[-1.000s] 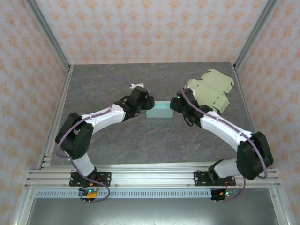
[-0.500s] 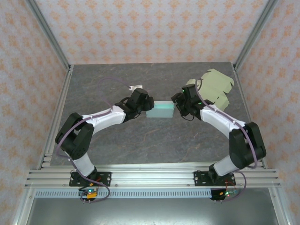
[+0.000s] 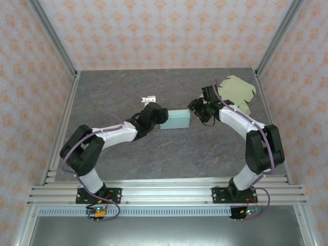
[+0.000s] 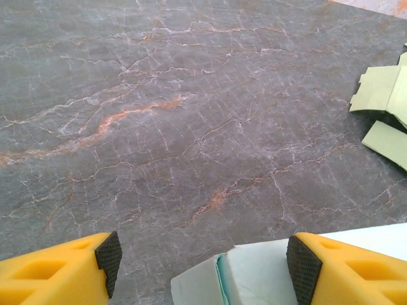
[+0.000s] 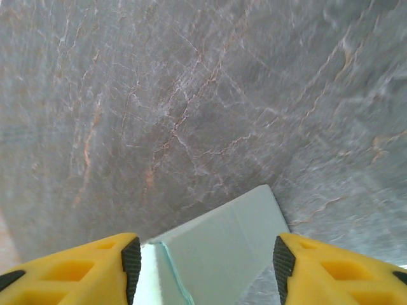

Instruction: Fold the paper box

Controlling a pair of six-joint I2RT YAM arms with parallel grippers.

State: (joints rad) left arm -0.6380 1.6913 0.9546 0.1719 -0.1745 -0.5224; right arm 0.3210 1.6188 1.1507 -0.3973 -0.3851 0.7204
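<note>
Since a second ago, the right arm (image 3: 241, 125) has swung its elbow in toward its base and its forearm now runs steeper up the top view, covering more of the flat cut-out sheets (image 3: 237, 93). The left arm (image 3: 113, 133) has slid slightly nearer, and the paper box (image 3: 175, 119) sits about where it was.

The box lies on the surface (image 3: 128, 82) near the middle, between the two wrists, its long side running left to right. Both sets of jaws stand wide. The left jaws straddle one end: one pad (image 4: 303, 265) is at the box and the other pad (image 4: 109, 257) is well apart from it. The right jaws straddle the opposite corner, with bare surface showing beside one pad (image 5: 280, 254). We judge that neither grips.

The risk we see is uneven pressure. If one side pushes before the other, the light box could slide or twist on the smooth stone-patterned surface. Jaws closing on a thin wall could buckle it, and a pad could catch the end seam and pull the flap open. The right arm is also close to the loose sheets and might brush them.

The box looks like a low, pale mint block with crisp edges. A darker teal line marks the seam at the end in the left wrist view.
</note>
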